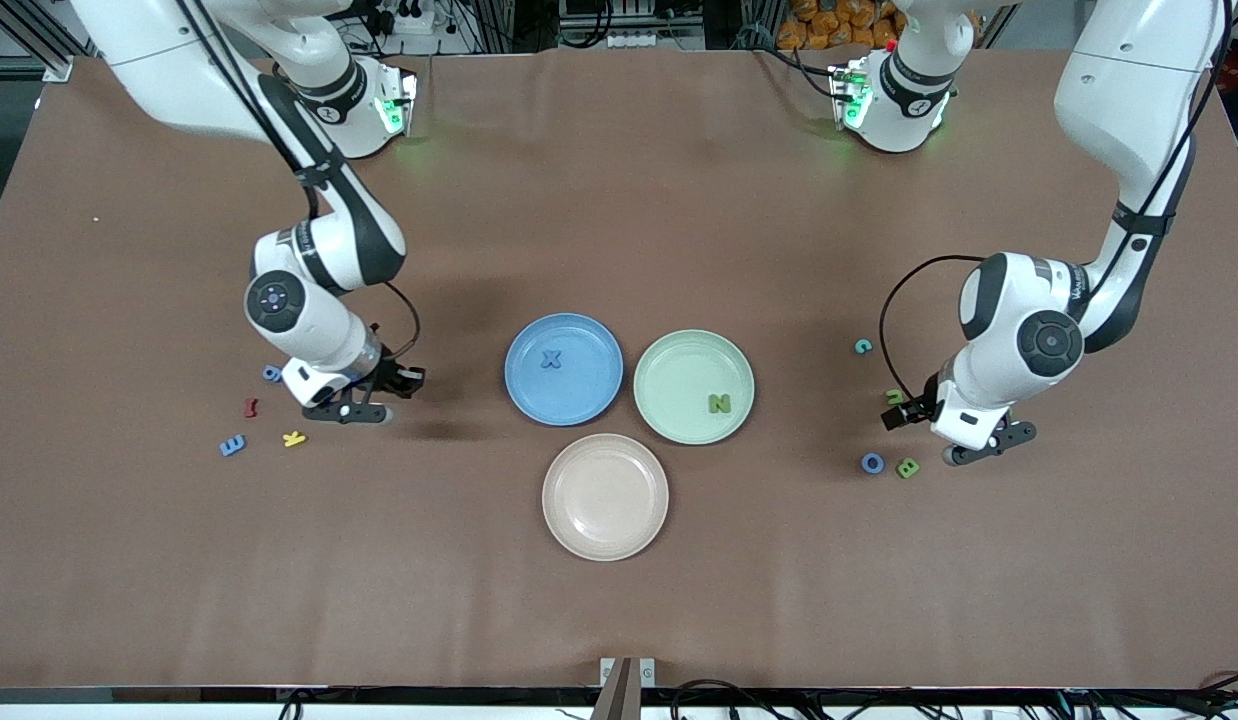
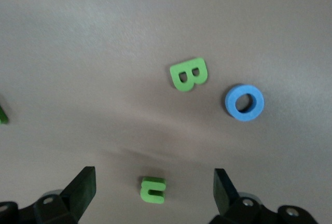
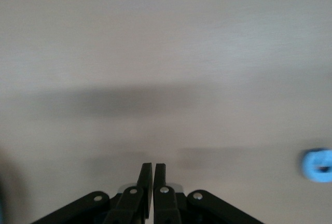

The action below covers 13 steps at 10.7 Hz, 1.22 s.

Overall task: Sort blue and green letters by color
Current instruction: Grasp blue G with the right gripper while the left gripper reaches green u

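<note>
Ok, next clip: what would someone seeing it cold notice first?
Three plates cluster mid-table: a blue plate holding a blue X, a green plate holding a green N, and a bare pink plate nearest the front camera. Loose letters lie at both ends of the table. The right pincer is shut on nothing near the right arm's end, and the left pincer hangs open over a green U.

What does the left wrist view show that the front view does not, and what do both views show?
Only the left wrist view shows that the left end effector stands open, with the green U on the table between its fingers. Only the front view shows the blue plate holding the X, the green plate holding the N, the empty pink plate and the right end effector. Both show the green B beside the blue O.
</note>
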Tool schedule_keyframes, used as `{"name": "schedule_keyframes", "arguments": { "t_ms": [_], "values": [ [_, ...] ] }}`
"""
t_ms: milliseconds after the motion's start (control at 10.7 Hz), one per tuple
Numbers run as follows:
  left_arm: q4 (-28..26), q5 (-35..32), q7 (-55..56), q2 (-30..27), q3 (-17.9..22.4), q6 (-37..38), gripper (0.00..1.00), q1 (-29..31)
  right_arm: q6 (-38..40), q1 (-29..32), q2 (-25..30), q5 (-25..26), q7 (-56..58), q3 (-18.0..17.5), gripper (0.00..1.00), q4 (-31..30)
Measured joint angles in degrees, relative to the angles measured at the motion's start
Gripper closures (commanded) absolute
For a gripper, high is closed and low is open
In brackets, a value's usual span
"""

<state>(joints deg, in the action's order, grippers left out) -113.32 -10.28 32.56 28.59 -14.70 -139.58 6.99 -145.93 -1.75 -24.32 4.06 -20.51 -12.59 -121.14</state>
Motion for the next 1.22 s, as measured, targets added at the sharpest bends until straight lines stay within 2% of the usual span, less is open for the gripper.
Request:
{"name": "schedule_keyframes", "arguments": {
  "t_ms": [93,187,280,654,935,1122,1215],
  "values": [
    [-1.35,-0.09,-0.02,-0.06,-0.54,-1.68,0.0,0.27,1.38,2.4,0.0,2.49,1.61,0.07,0.47,0.01],
    [-3.03,-0.13,-0.02,-0.11,-0.77,-4.04,0.0,0.34,2.22,4.79,0.0,3.88,4.27,0.14,0.4,0.01],
    [-4.86,-0.2,-0.02,-0.16,-0.86,-6.51,0.0,0.36,2.72,6.73,0.0,4.19,7.43,0.26,0.38,0.01],
    [-9.29,-0.37,-0.06,-0.64,-1.03,-11.42,0.0,0.38,3.33,11.32,0.0,4.34,18.89,1.63,0.4,-0.22],
    [-11.25,-1.01,-0.07,-0.8,-1.04,-13.52,0.0,0.42,1.84,11.91,-0.15,4.36,20.75,2.45,0.42,-1.89],
    [-11.48,-3.32,-0.07,-0.81,-1.03,-13.56,0.15,0.69,-0.88,11.91,-0.48,4.38,20.76,2.45,0.43,-3.69],
    [-11.48,-3.62,-0.07,-0.81,-1.0,-13.57,0.27,0.82,-1.75,11.91,-0.67,4.39,20.76,2.45,0.47,-4.17]
  ]
}}
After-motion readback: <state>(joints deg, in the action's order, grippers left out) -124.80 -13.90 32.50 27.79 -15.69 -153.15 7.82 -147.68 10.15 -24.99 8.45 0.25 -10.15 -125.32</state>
